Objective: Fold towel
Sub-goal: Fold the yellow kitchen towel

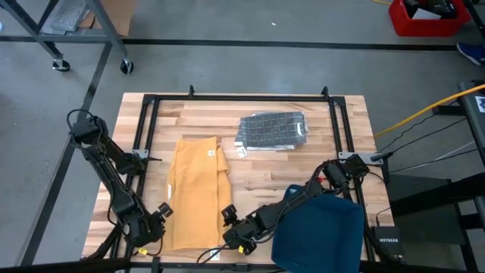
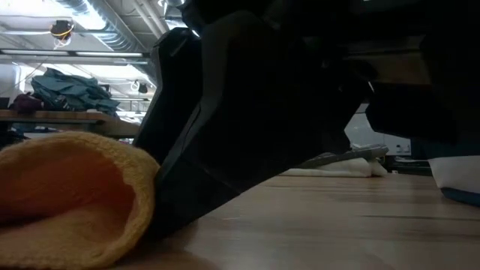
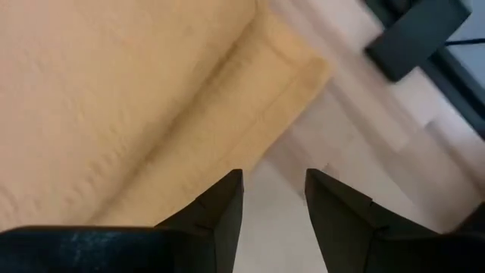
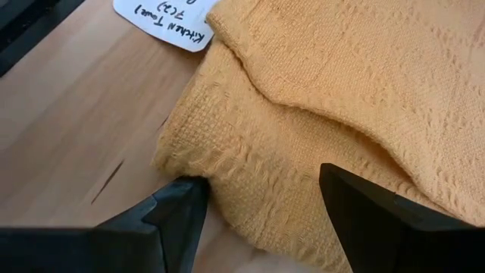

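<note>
A yellow towel (image 1: 195, 193) lies folded lengthwise on the wooden table, long side running from far to near; its rounded fold (image 2: 67, 195) fills the low view's left. My left gripper (image 3: 273, 199) is open, low over the table just off the towel's near left corner (image 3: 299, 72). My right gripper (image 4: 258, 189) is open at the near right corner (image 4: 189, 144), where several layers lie stacked under a white label (image 4: 163, 19). In the high view the left gripper (image 1: 155, 220) and right gripper (image 1: 231, 227) flank the towel's near end. My right gripper straddles the towel's near right corner (image 4: 204, 163), slanting down from the near right. One fingertip (image 4: 182, 199) stands on the table against the frayed edge, and the other fingertip (image 4: 341, 189) is over the stacked layers. Whether they press the cloth, I cannot tell.
A grey patterned cloth (image 1: 273, 130) lies on the far middle of the table. A dark blue cloth (image 1: 318, 227) lies at the near right under my right arm. A black frame (image 1: 242, 97) runs around the work area. Bare wood shows between the towel and the blue cloth.
</note>
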Motion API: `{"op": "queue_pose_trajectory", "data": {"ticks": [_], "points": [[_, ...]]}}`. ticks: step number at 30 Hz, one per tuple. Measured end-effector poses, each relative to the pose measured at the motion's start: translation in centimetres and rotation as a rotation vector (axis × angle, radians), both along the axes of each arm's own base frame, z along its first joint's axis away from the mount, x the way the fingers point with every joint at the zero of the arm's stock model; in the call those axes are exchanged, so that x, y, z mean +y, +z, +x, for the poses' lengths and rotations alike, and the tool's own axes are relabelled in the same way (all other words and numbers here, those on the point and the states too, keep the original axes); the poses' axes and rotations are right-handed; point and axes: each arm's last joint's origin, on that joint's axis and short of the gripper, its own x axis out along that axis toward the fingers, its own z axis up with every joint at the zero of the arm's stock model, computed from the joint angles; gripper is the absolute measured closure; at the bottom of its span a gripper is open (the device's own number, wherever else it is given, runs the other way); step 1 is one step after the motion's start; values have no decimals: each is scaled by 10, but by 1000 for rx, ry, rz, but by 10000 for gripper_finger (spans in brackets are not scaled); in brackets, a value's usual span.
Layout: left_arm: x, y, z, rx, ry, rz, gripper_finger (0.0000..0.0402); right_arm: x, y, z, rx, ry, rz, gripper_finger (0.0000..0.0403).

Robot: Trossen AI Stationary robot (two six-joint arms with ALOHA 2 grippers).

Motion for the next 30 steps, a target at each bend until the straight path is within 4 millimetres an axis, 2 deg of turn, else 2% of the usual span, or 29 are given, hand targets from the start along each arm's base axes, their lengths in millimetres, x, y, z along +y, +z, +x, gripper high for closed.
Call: {"op": "queue_pose_trajectory", "data": {"ticks": [9,17,24,30], "points": [[-9,-3,7,-172,-89,27,265,0,0,1,-7,9,18,146],[-13,-19,9,-135,-123,72,265,1,0,1,-3,14,25,146],[-20,-17,1,-53,-190,8,265,1,0,1,6,28,43,146],[-26,-14,-5,-55,-222,-7,265,2,0,1,6,30,46,146]]}}
